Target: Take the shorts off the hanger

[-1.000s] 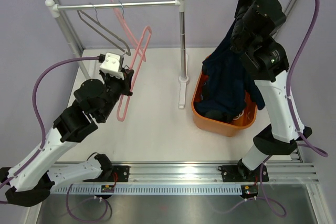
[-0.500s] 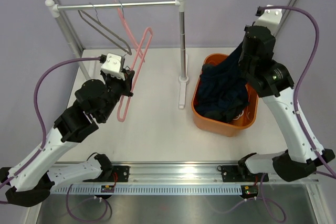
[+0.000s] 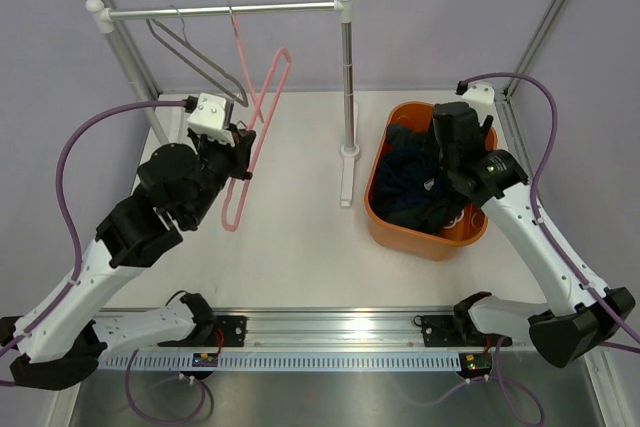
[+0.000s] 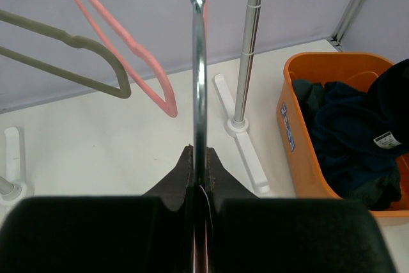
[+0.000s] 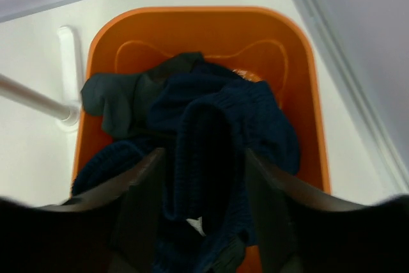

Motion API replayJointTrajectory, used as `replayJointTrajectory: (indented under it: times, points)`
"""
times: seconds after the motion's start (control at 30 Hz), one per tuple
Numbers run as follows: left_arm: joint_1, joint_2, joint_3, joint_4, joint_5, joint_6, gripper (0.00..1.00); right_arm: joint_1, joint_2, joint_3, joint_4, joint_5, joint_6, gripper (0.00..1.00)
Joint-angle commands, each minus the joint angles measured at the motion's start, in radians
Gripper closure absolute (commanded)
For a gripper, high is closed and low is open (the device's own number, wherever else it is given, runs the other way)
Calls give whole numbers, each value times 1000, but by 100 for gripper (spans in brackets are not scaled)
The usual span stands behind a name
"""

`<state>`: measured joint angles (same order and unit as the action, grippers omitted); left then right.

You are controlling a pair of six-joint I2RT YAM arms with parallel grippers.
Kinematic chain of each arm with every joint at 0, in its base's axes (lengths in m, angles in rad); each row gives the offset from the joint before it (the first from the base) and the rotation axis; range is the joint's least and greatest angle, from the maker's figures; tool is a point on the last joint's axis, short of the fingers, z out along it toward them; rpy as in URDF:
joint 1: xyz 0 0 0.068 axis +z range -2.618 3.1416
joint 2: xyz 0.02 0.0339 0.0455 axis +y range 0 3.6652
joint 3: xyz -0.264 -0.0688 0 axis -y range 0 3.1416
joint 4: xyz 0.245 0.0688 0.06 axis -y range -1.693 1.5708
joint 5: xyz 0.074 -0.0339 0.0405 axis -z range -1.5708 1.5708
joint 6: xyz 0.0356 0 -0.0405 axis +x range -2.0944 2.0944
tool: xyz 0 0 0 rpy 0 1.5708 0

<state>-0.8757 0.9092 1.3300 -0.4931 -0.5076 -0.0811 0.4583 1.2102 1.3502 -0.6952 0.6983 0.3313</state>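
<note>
Dark navy shorts (image 3: 415,182) lie heaped in the orange basket (image 3: 400,232), with a charcoal pair (image 5: 118,103) beside them. My right gripper (image 3: 441,143) hovers low over the basket, open. A fold of the navy shorts (image 5: 217,119) stands between its spread fingers (image 5: 147,177) without being pinched. My left gripper (image 3: 240,145) is shut on the pink hanger (image 3: 262,112), left of the rail post. In the left wrist view the jaws clamp the hanger's chrome rod (image 4: 199,81). No cloth hangs on that hanger. The basket (image 4: 291,126) and the shorts (image 4: 358,139) show at that view's right.
A clothes rail (image 3: 220,10) spans the back between two posts; the right post (image 3: 347,77) stands on a white foot (image 3: 346,182) next to the basket. A bare grey hanger (image 3: 200,57) hangs on the rail, and a pink hanger arm (image 4: 128,49) shows beside it.
My right arm came down from high above the basket, lowering the navy shorts into it, and its jaws have opened. The left gripper has kept its hold on the hanger.
</note>
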Motion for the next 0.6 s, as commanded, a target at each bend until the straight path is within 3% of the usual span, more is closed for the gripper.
replayJointTrajectory:
  times: [0.0, 0.1, 0.23, 0.57]
  points:
    - [3, 39, 93, -42, -32, -75, 100, -4, -72, -17, 2, -114, 69, 31]
    - [1, 40, 74, -45, -49, -115, 100, -4, -110, -28, -9, -157, 68, 14]
    - [3, 59, 63, -74, -97, -169, 100, -4, -153, -22, -27, -209, 54, 7]
    - [3, 115, 80, -147, -207, -307, 100, -4, -219, -45, -40, -322, 34, 5]
